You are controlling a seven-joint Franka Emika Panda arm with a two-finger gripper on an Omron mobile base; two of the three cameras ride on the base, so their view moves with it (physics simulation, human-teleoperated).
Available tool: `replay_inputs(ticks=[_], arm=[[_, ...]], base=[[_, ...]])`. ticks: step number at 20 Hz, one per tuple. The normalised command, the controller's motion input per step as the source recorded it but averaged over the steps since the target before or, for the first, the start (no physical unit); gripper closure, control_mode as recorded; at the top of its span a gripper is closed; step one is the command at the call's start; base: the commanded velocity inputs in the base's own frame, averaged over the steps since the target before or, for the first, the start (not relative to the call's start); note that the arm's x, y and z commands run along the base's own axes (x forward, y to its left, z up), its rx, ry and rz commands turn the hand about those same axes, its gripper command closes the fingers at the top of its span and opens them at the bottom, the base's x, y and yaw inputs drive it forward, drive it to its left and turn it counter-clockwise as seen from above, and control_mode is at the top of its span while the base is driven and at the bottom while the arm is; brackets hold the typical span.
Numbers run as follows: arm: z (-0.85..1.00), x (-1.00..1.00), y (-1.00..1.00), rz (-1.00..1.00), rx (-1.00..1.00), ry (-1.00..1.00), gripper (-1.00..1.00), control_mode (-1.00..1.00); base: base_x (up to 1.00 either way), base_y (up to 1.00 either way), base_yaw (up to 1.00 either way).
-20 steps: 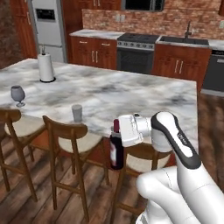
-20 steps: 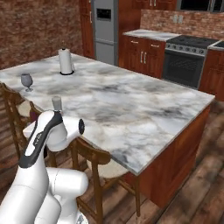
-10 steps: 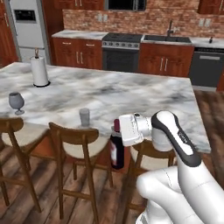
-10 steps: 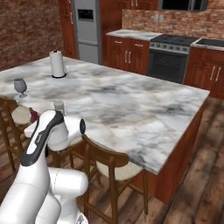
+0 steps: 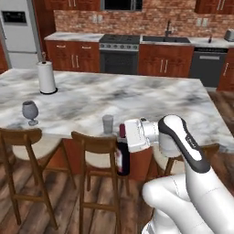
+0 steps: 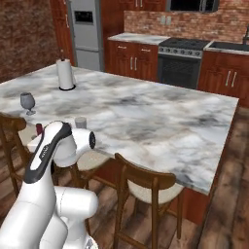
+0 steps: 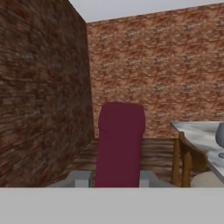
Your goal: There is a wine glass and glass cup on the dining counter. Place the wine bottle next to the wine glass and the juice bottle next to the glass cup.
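My gripper (image 5: 123, 137) is shut on the dark red neck of the wine bottle (image 5: 122, 161), which hangs upright in front of the dining counter (image 5: 146, 103), below its top. In the hand view the neck (image 7: 120, 144) stands between my fingers (image 7: 80, 178). The glass cup (image 5: 107, 124) stands near the counter's front edge, just behind the bottle's cap. The wine glass (image 5: 30, 111) stands further left along that edge, its bowl also at the right edge of the hand view (image 7: 220, 134). From the right base I see the cup (image 6: 80, 122), the wine glass (image 6: 27, 102) and the bottle's cap (image 6: 39, 129). The juice bottle is out of view.
Wooden stools (image 5: 97, 153) line the counter's near side, one right beside the bottle. A paper towel roll (image 5: 46, 77) stands at the counter's back left. Stove (image 5: 119, 55), fridge (image 6: 86, 34) and wall cabinets lie beyond. A brick wall (image 7: 43, 96) faces the hand.
The counter's near side has slid to the right in both base views, so the base has driven left along the counter. The arm holds the same pose, still gripping the bottle.
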Motion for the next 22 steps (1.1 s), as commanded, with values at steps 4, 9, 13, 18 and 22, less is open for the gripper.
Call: replay_inputs(ticks=[4,9,13,18,22], arm=[[0.00,0.00,0.00,0.00,0.00,0.00,1.00,1.00],[0.00,0.00,0.00,0.00,0.00,0.00,1.00,1.00],[0.00,0.00,0.00,0.00,0.00,0.00,1.00,1.00],[0.00,0.00,0.00,0.00,0.00,0.00,1.00,1.00],[0.00,0.00,0.00,0.00,0.00,0.00,1.00,1.00]], base=[[0.00,0.73,-0.27],[0.00,0.74,-0.26],[0.00,0.75,-0.26],[0.00,0.73,-0.27],[0.00,0.72,-0.28]])
